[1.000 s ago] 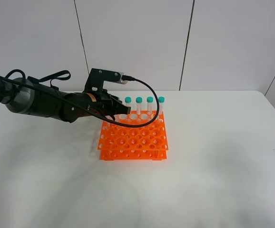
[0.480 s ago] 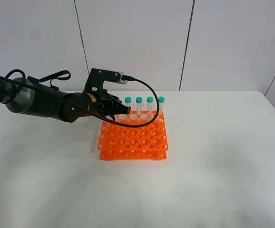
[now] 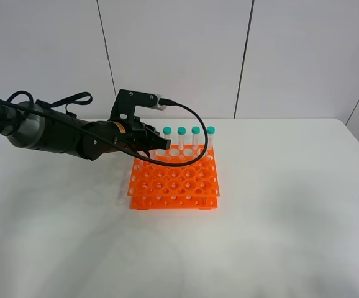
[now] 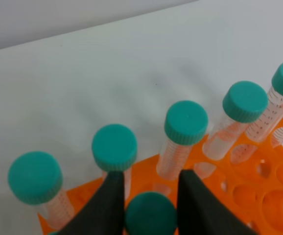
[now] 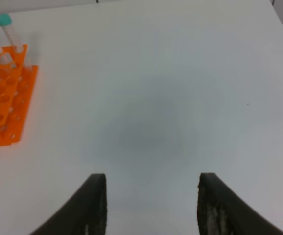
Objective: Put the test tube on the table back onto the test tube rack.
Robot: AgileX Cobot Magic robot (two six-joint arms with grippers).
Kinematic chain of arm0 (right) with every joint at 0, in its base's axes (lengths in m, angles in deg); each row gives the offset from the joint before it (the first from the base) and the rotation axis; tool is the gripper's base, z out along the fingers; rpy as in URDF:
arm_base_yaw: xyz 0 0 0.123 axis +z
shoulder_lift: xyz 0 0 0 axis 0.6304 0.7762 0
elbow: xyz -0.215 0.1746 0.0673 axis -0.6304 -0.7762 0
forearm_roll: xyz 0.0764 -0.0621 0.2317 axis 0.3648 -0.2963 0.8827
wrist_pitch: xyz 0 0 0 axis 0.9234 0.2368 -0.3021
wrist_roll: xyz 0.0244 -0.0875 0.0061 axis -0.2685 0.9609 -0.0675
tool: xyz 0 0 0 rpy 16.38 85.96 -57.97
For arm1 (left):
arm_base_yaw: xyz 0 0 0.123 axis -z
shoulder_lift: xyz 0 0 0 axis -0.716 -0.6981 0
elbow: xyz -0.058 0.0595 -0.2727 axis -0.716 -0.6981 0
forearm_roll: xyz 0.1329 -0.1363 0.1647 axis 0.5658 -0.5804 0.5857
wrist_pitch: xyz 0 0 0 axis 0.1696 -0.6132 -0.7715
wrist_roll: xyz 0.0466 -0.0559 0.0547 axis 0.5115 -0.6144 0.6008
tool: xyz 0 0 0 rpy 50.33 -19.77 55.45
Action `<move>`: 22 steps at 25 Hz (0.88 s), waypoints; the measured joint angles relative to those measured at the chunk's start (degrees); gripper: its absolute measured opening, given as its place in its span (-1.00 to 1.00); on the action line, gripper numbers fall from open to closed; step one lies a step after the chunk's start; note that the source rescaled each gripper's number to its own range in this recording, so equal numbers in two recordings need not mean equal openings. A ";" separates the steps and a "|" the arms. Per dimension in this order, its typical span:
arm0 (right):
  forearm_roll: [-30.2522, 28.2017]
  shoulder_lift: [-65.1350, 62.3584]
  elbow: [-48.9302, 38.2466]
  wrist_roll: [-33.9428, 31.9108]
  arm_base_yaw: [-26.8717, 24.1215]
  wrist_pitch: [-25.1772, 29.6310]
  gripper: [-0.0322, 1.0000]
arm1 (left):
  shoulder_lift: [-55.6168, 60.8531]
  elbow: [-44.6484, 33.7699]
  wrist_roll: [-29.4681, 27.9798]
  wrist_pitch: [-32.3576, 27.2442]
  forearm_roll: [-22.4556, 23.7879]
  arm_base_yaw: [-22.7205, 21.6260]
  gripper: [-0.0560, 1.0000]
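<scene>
left gripper [image 4: 149,193] clamped on test tube [image 4: 150,214] over test tube rack [image 3: 174,180] far-left holes | unchanged since a second ago (likely seating) | right gripper [image 5: 149,205] apart, idle

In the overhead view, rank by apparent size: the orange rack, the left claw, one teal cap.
1. Test tube rack
2. Left claw, partly hidden by its cable
3. Teal cap, far the smallest

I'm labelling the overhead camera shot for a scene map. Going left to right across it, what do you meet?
Left arm → left gripper with its jaws over the rack's back-left corner → test tube rack with teal-capped tubes standing along its back row → bare white table.
</scene>
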 joint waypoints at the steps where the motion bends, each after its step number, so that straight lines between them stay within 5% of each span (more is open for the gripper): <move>1: 0.00 0.00 0.00 0.00 0.00 0.00 0.73 | 0.00 0.00 0.00 0.00 0.00 0.00 -0.37; 3: 0.00 0.00 0.00 0.00 0.00 0.00 0.73 | 0.00 0.00 0.00 0.00 0.00 0.00 -0.02; 6: 0.00 0.00 0.00 0.00 0.00 0.00 0.73 | 0.00 0.00 0.00 0.00 0.00 0.06 0.21; 22: 0.00 0.00 0.00 -0.01 0.00 0.00 0.73 | 4.68 -0.12 0.19 -2.24 0.00 -0.34 0.29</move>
